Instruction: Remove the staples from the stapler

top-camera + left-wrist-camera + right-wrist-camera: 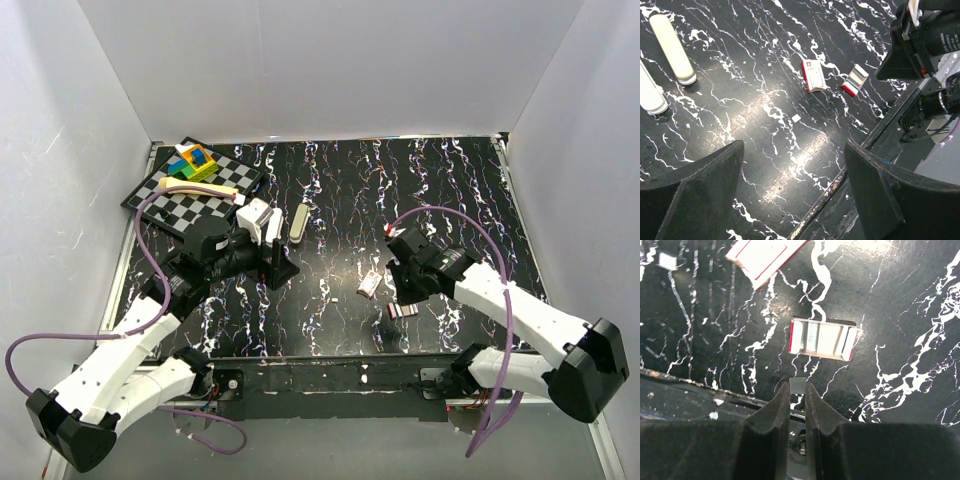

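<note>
A black, white-veined table top (pixel 340 190) is spread beneath both pairs of jaws; plain white walls (pixel 330 60) are raised beyond and beside them; a glare of light is caught on it between the left jaws.

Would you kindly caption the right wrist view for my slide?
Closed right end effector poised before a red-edged staple box on the black marbled table.

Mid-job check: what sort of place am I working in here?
Probably a lab test cell: plain white walls box in a black marbled table, with a chessboard and toy bricks as props.
</note>
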